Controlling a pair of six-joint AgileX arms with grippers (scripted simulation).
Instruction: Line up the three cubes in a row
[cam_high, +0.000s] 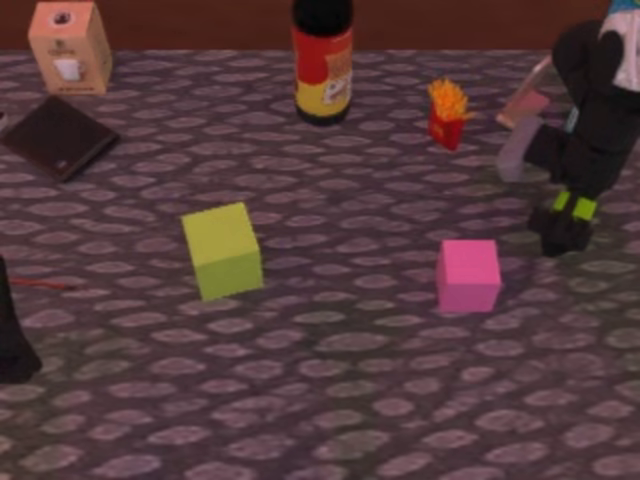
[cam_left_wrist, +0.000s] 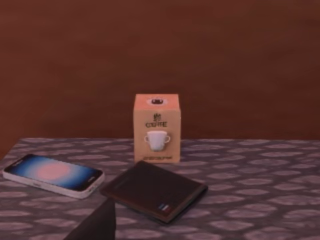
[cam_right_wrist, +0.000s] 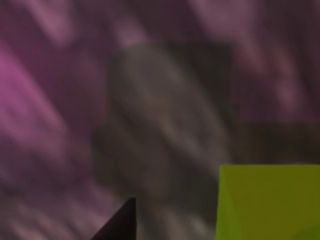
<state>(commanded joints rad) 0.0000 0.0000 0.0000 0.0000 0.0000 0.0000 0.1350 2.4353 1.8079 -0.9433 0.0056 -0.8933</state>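
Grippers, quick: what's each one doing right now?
Left gripper: parked at the table's left edge, cannot be told.
Right gripper: open at the small yellow-green matte cube.

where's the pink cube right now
In the top view the pink cube sits on the table's right half, just left of the right gripper and well right of the large yellow-green cube.

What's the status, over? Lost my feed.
Right gripper open at small yellow-green cube, right of pink cube. Large yellow-green cube sits left. Left arm parked at left edge. Nothing between the cubes.
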